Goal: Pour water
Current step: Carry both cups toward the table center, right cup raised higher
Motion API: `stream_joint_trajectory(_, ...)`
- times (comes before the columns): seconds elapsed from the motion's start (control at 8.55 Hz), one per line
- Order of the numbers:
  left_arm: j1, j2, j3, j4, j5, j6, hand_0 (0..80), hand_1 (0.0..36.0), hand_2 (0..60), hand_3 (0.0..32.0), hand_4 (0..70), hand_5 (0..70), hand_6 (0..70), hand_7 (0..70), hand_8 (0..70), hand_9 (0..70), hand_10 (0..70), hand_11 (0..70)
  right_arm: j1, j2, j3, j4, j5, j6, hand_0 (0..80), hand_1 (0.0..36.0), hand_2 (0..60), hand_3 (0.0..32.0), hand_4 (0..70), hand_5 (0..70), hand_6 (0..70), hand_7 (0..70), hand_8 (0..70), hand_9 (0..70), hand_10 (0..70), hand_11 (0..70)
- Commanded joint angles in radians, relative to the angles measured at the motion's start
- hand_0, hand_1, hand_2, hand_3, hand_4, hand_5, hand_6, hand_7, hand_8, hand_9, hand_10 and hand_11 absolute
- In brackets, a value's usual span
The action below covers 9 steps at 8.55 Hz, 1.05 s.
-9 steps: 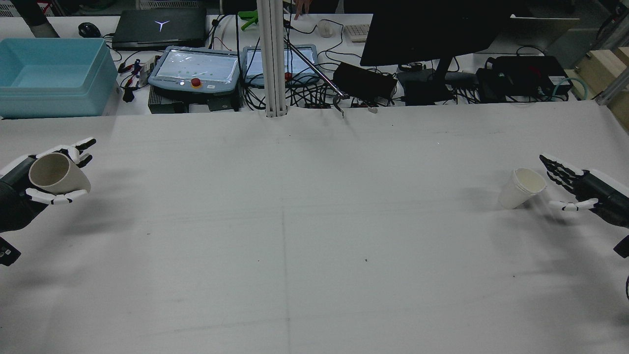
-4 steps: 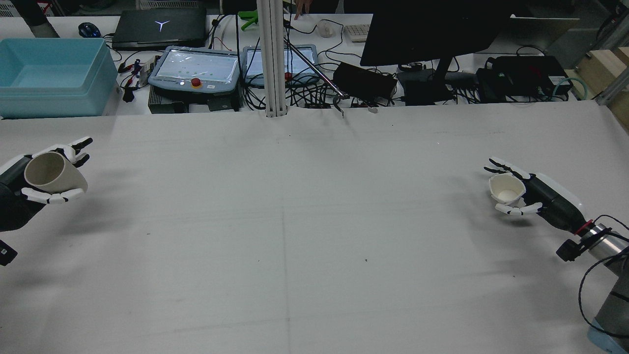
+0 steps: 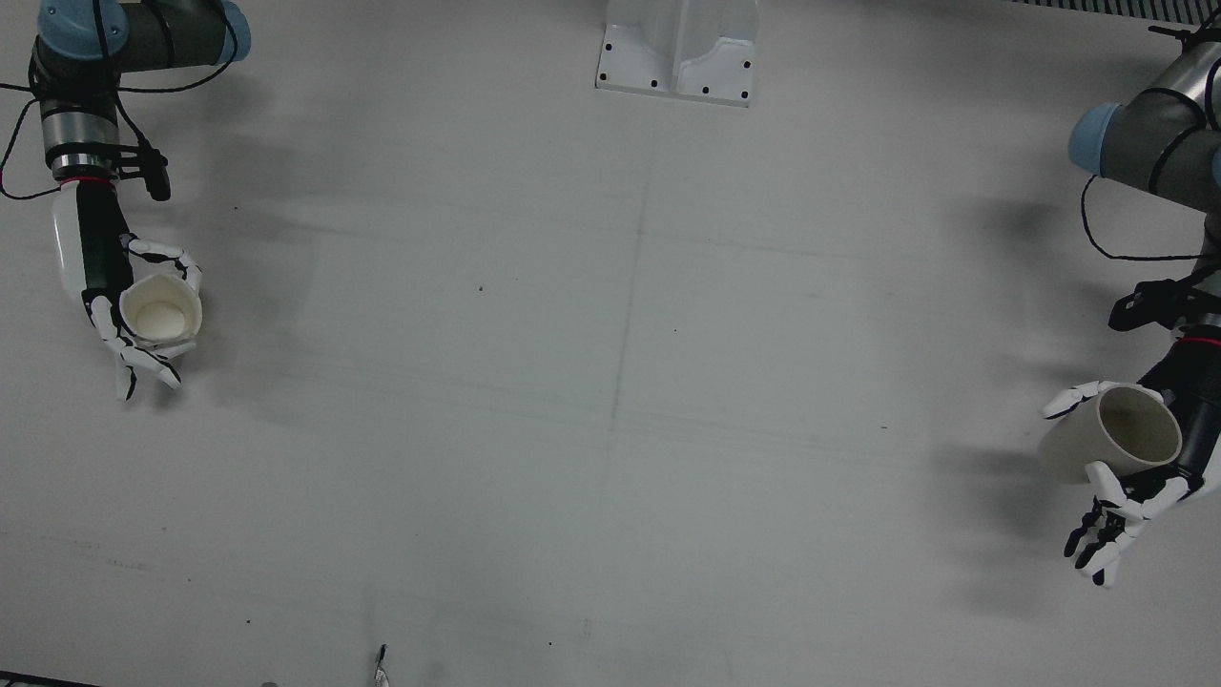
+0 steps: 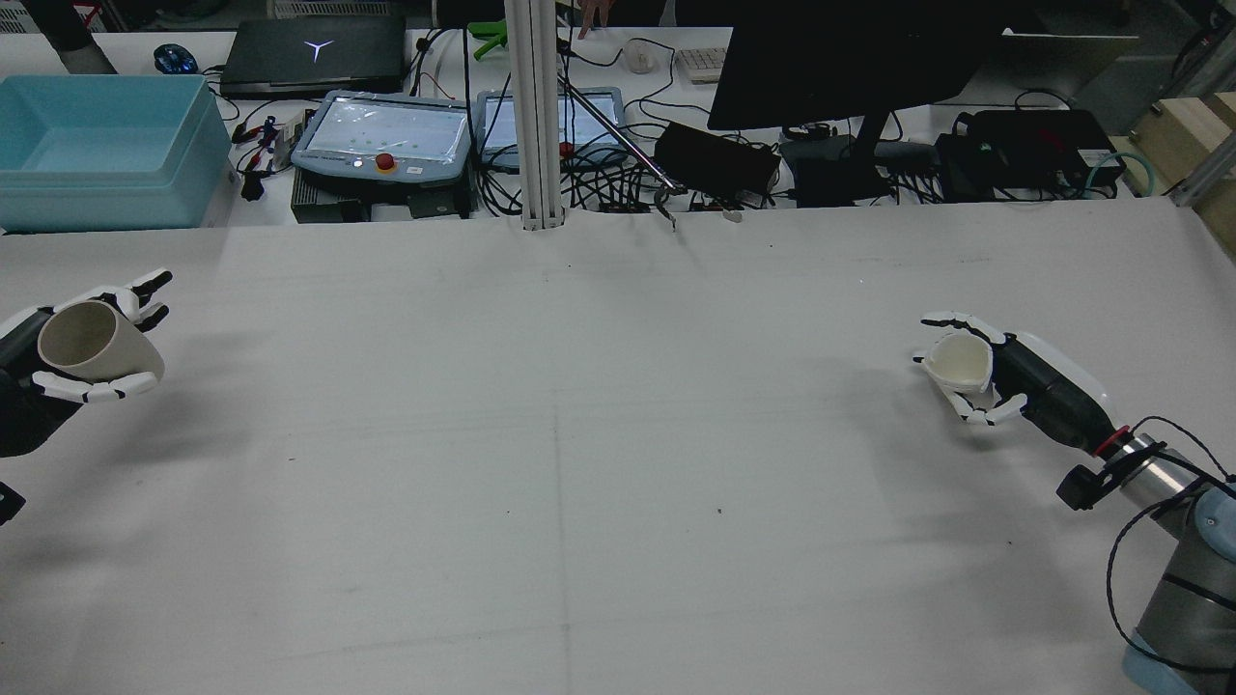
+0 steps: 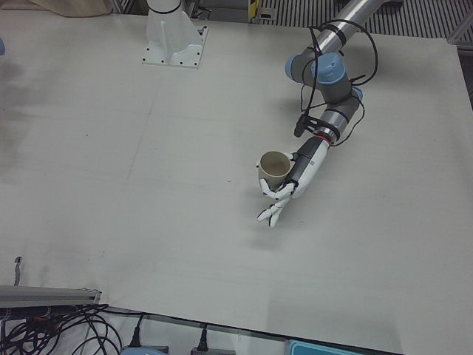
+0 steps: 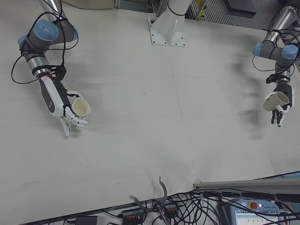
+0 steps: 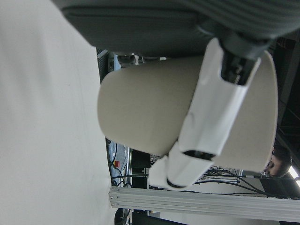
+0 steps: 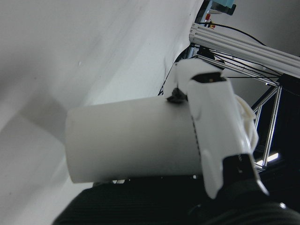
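My left hand (image 4: 53, 372) is shut on a beige cup (image 4: 92, 343) and holds it upright above the table's left edge. The same hand (image 3: 1140, 472) and beige cup (image 3: 1107, 444) show at the right of the front view, and the cup in the left-front view (image 5: 273, 168). My right hand (image 4: 1014, 381) is shut on a white paper cup (image 4: 956, 365), held above the table on the right, mouth tipped toward the centre. In the front view the white cup (image 3: 160, 307) sits in that hand (image 3: 110, 305). Each hand view shows its cup (image 7: 150, 112) (image 8: 131, 140) under a finger.
Beyond the table's far edge stand a blue bin (image 4: 106, 145), two teach pendants (image 4: 386, 135), a monitor (image 4: 850, 58) and tangled cables. A white post (image 4: 536, 116) rises at the back centre. The white table (image 4: 579, 463) spreads between the hands.
My right hand, open beside the upright white cup a second ago, has closed on it and carried it left toward the centre. My left hand with the beige cup drifted slightly left.
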State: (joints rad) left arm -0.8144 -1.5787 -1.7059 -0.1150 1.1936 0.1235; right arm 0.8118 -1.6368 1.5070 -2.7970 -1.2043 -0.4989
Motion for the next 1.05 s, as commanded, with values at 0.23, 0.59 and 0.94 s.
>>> stream_joint_trajectory(0.23, 0.062, -0.09, -0.015, 0.113, 0.003, 0.021, 80.0, 36.0, 60.0, 0.0, 30.3, 70.0, 12.0, 11.7, 1.6, 0.9, 3.6, 9.8, -0.013, 0.043, 0.389, -0.348, 0.052, -0.03, 80.0, 36.0, 60.0, 0.0, 0.8, 24.3, 47.9, 66.5, 45.2, 61.3, 0.0, 4.1)
stream_joint_trajectory(0.59, 0.184, -0.258, 0.002, 0.22, 0.006, 0.144, 80.0, 36.0, 60.0, 0.0, 29.5, 70.0, 12.0, 11.3, 1.8, 0.8, 3.9, 10.3, 0.068, 0.315, 0.493, -0.672, 0.055, -0.11, 80.0, 36.0, 60.0, 0.0, 7.6, 24.6, 51.3, 67.4, 46.6, 62.6, 0.0, 1.7)
stream_joint_trajectory(0.94, 0.316, -0.395, 0.07, 0.261, 0.003, 0.172, 80.0, 36.0, 60.0, 0.0, 31.3, 70.0, 13.1, 12.0, 2.0, 1.0, 4.2, 10.7, 0.09, 0.487, 0.557, -0.798, 0.06, -0.249, 80.0, 36.0, 60.0, 0.0, 19.3, 25.8, 60.4, 70.0, 45.9, 62.4, 0.0, 1.4)
